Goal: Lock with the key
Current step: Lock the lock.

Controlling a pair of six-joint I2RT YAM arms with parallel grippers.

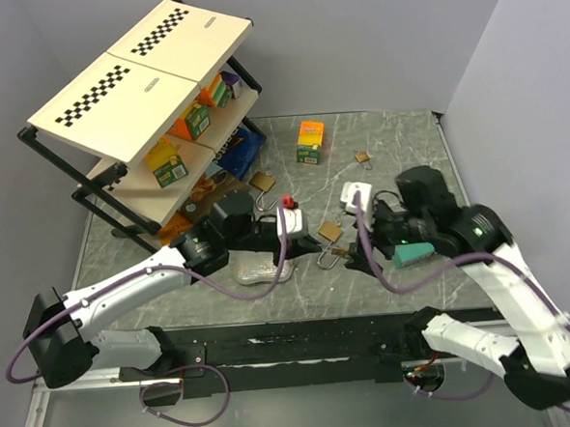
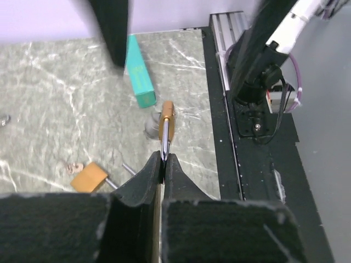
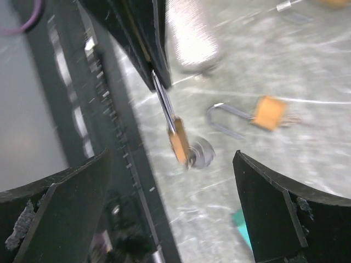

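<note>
My left gripper [image 2: 163,159] is shut on the steel shackle of a small brass padlock [image 2: 166,123] and holds it out above the marble table; it also shows in the top view [image 1: 311,243]. A silver key [image 2: 151,129] sticks out of the padlock's side. My right gripper [image 3: 170,164] is open wide, its fingers [image 3: 274,203] on either side of the held padlock [image 3: 179,141] and its key [image 3: 201,154] without touching them. In the top view the right gripper [image 1: 365,252] faces the padlock [image 1: 341,253].
A second brass padlock [image 2: 88,176] lies open on the table, also in the right wrist view [image 3: 269,112]. A teal block [image 1: 413,254] lies by the right arm. A silver pouch [image 1: 259,268] lies by the left arm; an orange box [image 1: 310,141] and a shelf rack [image 1: 153,115] stand farther back.
</note>
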